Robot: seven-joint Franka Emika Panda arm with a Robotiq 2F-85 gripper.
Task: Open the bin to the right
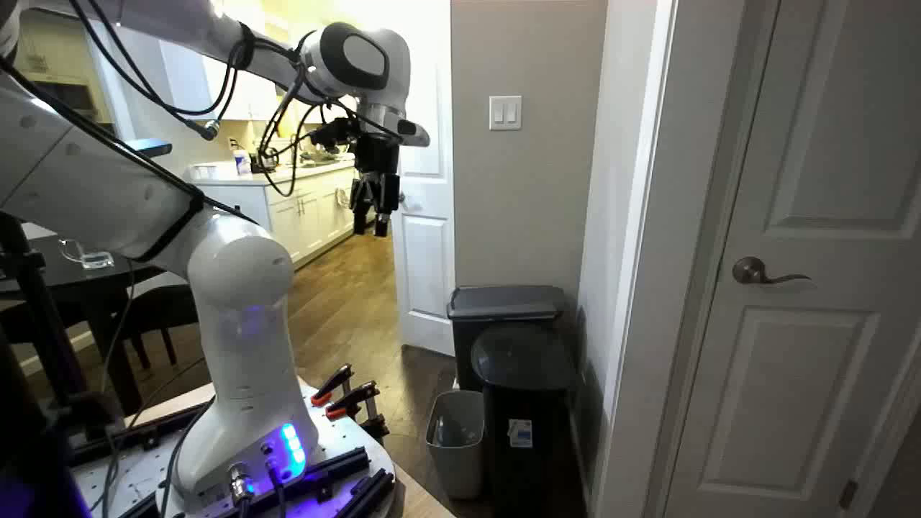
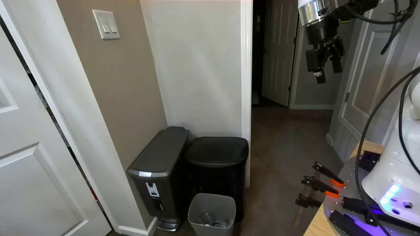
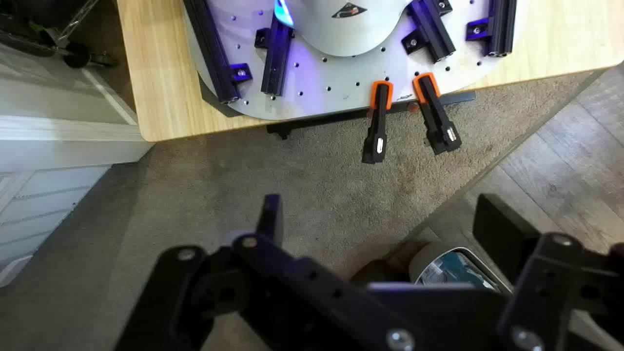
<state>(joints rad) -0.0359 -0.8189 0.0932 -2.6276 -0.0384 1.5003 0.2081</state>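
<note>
hanging high, spread wide and empty, the tool (image 2: 328, 72) could, if lowered carelessly, knock the slim bin (image 2: 160, 152) or the wastebasket (image 1: 455, 469), since both crowd the black bin (image 2: 218, 170) down by the wall (image 2: 200, 72).

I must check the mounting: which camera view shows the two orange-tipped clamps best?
The wrist view: both clamps appear large, uncovered, from above. Both exterior views show them, but smaller and more from the side.

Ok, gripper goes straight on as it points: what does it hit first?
Likely the carpet; the gripper points down. The wastebasket looks off to one side, though depth is unclear.
</note>
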